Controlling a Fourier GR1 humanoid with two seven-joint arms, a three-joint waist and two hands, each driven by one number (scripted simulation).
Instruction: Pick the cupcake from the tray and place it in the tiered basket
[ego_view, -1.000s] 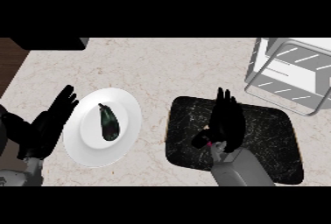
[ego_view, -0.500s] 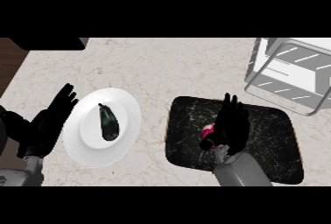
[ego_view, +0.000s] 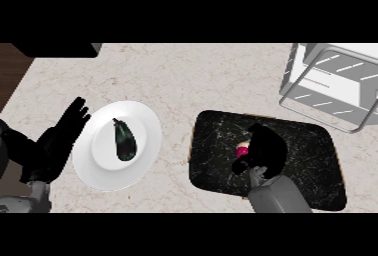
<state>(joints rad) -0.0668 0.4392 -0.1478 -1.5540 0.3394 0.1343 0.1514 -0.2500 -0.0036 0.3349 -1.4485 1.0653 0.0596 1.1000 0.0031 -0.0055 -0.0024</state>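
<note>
The cupcake (ego_view: 242, 150) shows only as a small pink patch on the black marbled tray (ego_view: 310, 165) right of centre. My right hand (ego_view: 264, 147) sits over it with fingers curled round it, hiding most of it. The tiered basket (ego_view: 332, 85), a grey wire frame with white shelves, stands at the upper right, beyond the tray. My left hand (ego_view: 59, 142) rests open at the left edge, fingers up, beside the white plate.
A white plate (ego_view: 144, 125) left of the tray carries a dark eggplant (ego_view: 124, 140). A black object (ego_view: 55, 49) lies at the counter's top left corner. The counter's dark left edge (ego_view: 11, 70) runs past it.
My right hand's fingers, straight and reaching over the tray a second ago, have drawn back and curled down round the cupcake. The left hand has stayed put.
</note>
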